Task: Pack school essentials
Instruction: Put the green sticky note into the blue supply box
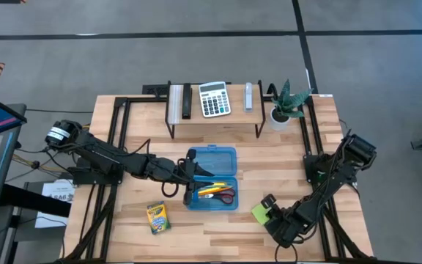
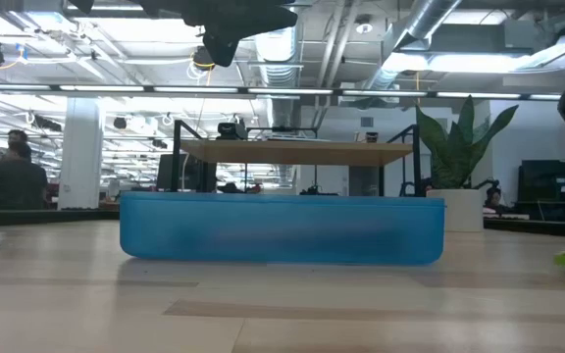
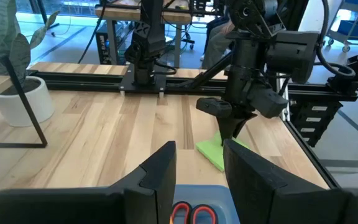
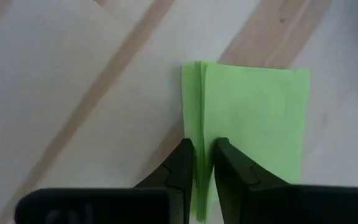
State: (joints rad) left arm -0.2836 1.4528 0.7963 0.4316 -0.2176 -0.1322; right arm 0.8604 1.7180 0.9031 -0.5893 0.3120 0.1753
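Observation:
The open blue pencil case point(image 1: 212, 178) lies at the table's middle, with yellow pencils point(image 1: 209, 190) and red-handled scissors point(image 1: 227, 195) in its near half. My left gripper point(image 3: 199, 147) hovers open above the case's left end, touching nothing; the scissors' handles point(image 3: 192, 213) show below it. The lime-green sticky-note pad point(image 1: 259, 213) lies right of the case near the front edge, and my right gripper point(image 4: 202, 145) is closing on it. The yellow-green crayon box point(image 1: 157, 218) lies flat at the near left. My right gripper is closing on one edge of the sticky-note pad point(image 4: 202, 163) between its two fingers, several sheets together. The fingers point(image 3: 235, 127) come steeply from above, pointing down. The pad's stacked sheet edges point(image 4: 191, 106) fan slightly beside the fingers. Whether the pad is clear of the wood I cannot tell.
A wooden riser point(image 1: 215, 117) at the far edge carries a calculator point(image 1: 214, 99), a black bar point(image 1: 187, 101) and a grey bar point(image 1: 248, 96). A potted plant point(image 1: 285, 107) stands to its right. Black frame rails point(image 3: 104, 79) run along the table's sides.

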